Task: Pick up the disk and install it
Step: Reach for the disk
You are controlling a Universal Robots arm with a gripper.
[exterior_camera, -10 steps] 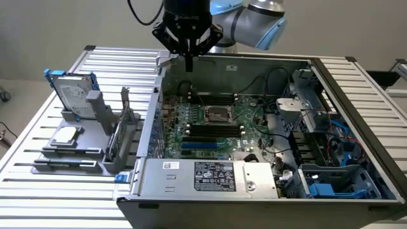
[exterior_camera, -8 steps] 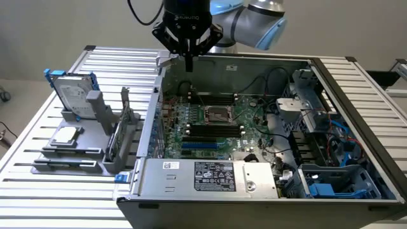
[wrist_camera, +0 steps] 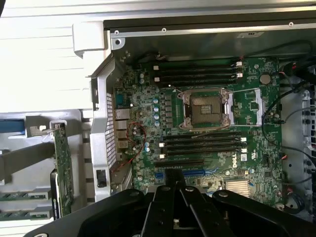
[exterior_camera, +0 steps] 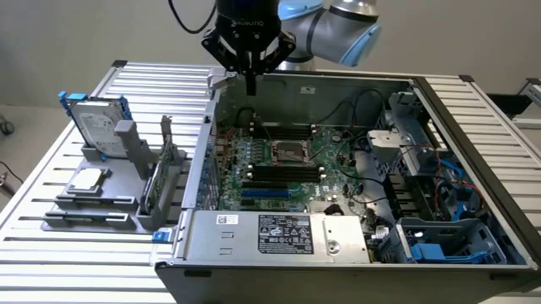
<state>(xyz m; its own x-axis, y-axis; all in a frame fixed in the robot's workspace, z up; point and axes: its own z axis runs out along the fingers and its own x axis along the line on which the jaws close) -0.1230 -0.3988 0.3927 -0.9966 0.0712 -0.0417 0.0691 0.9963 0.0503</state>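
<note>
The disk [exterior_camera: 95, 123], upright near the tabletop's [exterior_camera: 76, 259] edge, looks stiff, rather heavy and fragile, so its blue frame [exterior_camera: 64, 99] suits gripping, while the closed tool [exterior_camera: 251, 87] holds nothing.

Exterior view overlooks the computer case [exterior_camera: 211, 240] obliquely; closer wrist view looks down at shared motherboard [exterior_camera: 334, 155] [wrist_camera: 252, 163].

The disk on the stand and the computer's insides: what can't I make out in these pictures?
- Disk, exterior view: its lower corner is hidden behind the grey stand.
- Motherboard, wrist view: one edge is covered by the gripper.
- Power supply label, exterior view: print too small to read.
</note>
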